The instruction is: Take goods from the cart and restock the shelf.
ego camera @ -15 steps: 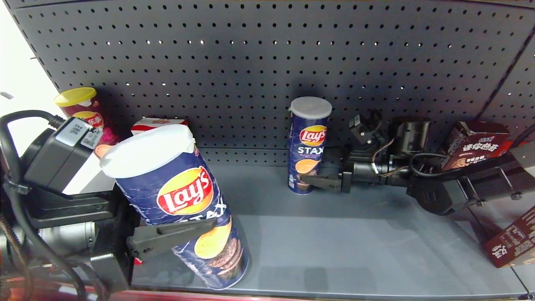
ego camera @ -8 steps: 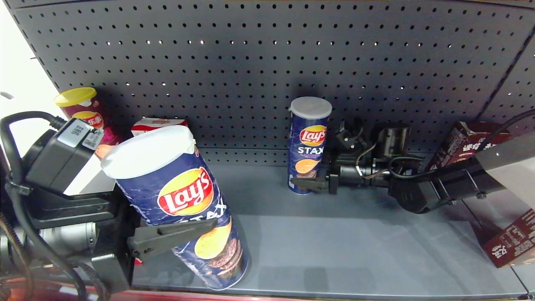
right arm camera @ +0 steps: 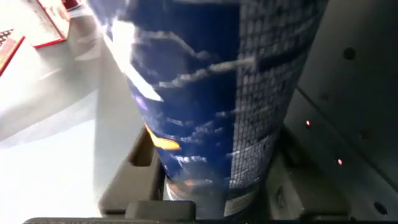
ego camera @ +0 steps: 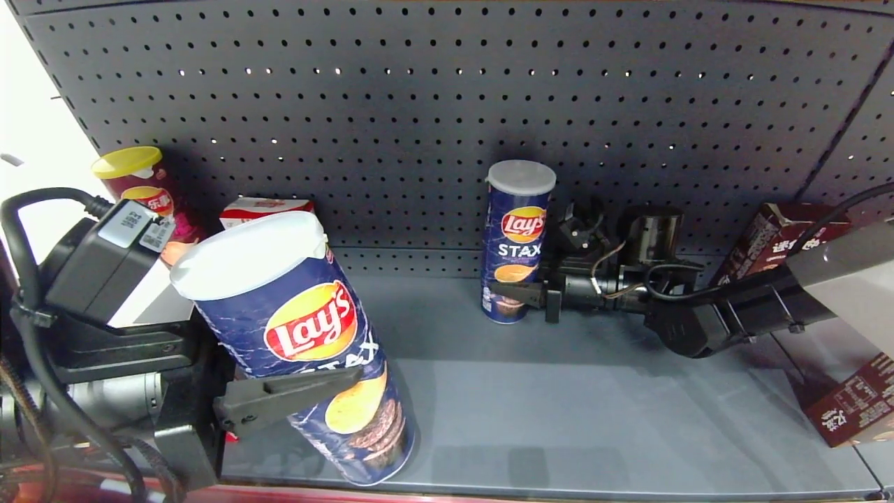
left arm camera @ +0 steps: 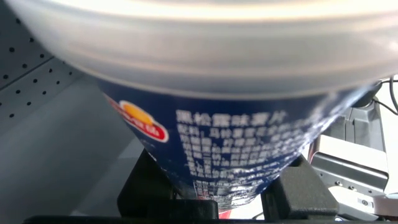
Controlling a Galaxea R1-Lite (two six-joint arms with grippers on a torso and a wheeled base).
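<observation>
Snugly in left gripper (ego camera: 318,377), tilted can (ego camera: 293,314); right gripper (ego camera: 508,292), upright can (ego camera: 520,230).

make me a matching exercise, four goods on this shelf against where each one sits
1 near blue can
2 far blue can
3 yellow-lidded red can
4 far brown box

a far left, by the back panel
b tilted, in the left gripper
c back right of the shelf
d upright, in the right gripper

Pairs: 1-b, 2-d, 3-a, 4-c

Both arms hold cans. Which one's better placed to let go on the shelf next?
Right. The right gripper holds the upright can deep on the shelf; the left gripper holds the tilted can at the front edge.
</observation>
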